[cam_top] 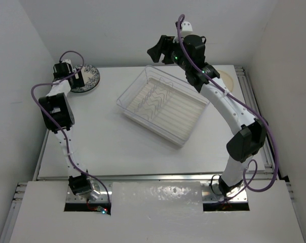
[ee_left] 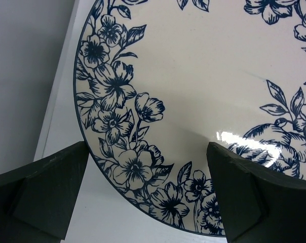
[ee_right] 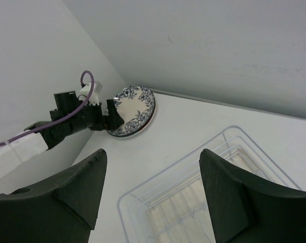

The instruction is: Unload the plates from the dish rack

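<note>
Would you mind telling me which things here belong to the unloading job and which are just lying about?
Job: dish rack, blue floral plate, cream plate.
Lying about: nothing loose visible; only the table beneath.

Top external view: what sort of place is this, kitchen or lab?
Probably a lab robot cell, not a kitchen: bare white walls enclose a white metal-framed table holding a clear-plastic rectangular dish rack and a round blue-floral white plate.

Robotics lab test cell: plain white walls (cam_top: 36, 30) box in a white bench (cam_top: 107, 142) w/ aluminium rails (cam_top: 158, 177); cabled left arm (cam_top: 56, 114) & right arm (cam_top: 229, 109) bolted at btm of frame.
</note>
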